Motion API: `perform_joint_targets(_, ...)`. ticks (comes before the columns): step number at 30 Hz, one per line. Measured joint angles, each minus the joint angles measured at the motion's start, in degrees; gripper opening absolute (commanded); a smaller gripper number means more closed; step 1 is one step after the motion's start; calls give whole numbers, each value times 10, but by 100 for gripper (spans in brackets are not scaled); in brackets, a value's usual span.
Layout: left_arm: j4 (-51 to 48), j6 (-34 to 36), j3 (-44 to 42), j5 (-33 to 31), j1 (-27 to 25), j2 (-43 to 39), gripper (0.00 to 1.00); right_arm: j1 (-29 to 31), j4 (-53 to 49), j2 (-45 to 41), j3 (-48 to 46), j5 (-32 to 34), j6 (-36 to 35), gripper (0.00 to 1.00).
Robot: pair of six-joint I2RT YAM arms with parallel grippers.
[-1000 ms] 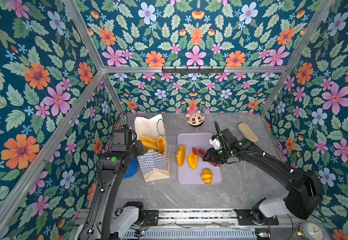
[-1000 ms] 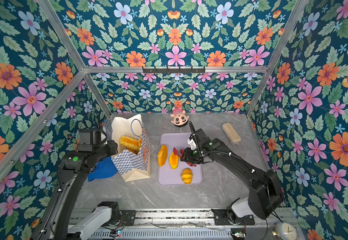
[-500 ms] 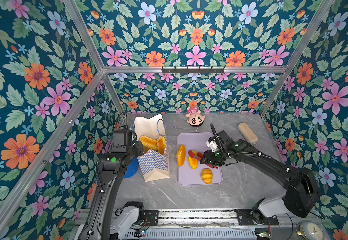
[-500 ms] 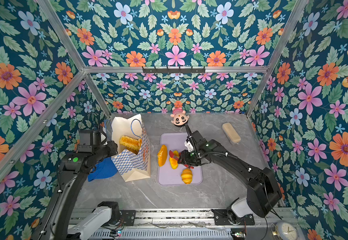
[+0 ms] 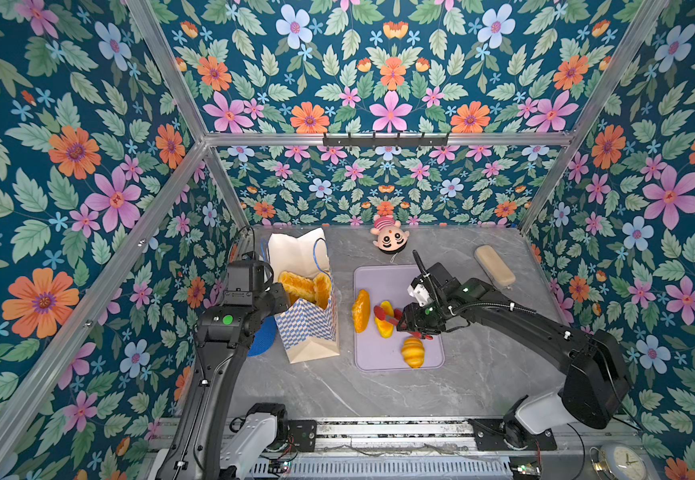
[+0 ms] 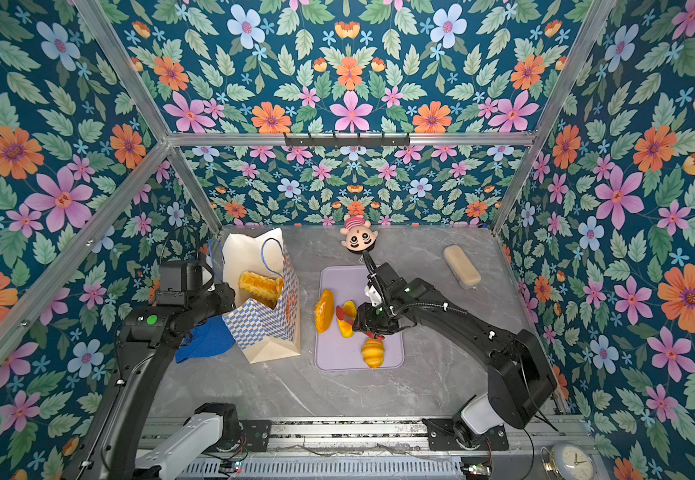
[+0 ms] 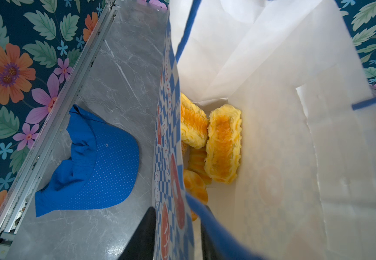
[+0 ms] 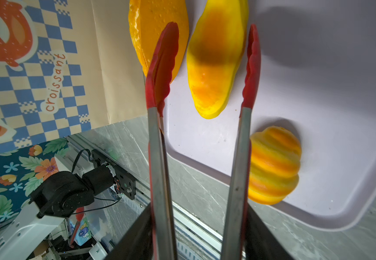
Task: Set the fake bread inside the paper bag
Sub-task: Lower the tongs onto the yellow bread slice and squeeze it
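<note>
Left jaws stand part open astride the paper bag (image 5: 310, 328) rim. Right jaws grip tongs (image 8: 160, 157); tips straddle the oval bread (image 8: 214, 67) ahead, not yet pinched.

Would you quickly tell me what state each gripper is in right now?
Left gripper: part open, fingers either side of the wall of the paper bag.
Right gripper: holding the red-tipped tongs, tips spread either side of a yellow bread.

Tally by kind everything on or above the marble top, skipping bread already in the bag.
Purple tray: 1
Fake bread on it: 3 (orange oval, yellow oval, croissant)
Paper bag: 1
Red tongs: 1
Blue cap: 1
Doll head: 1
Beige block: 1
Total: 9
</note>
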Motion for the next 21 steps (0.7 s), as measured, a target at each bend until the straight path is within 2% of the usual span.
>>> perform_joint_targets(7, 0, 0, 0, 0, 0, -3, 36, 7, -4, 22, 12, 11, -3, 56)
perform_joint_targets(16, 0, 0, -1, 0, 0, -4, 36, 7, -8, 29, 15, 30, -4, 44)
perform_joint_targets(21, 0, 0, 0, 0, 0, -4, 36, 7, -13, 20, 14, 41, -4, 41)
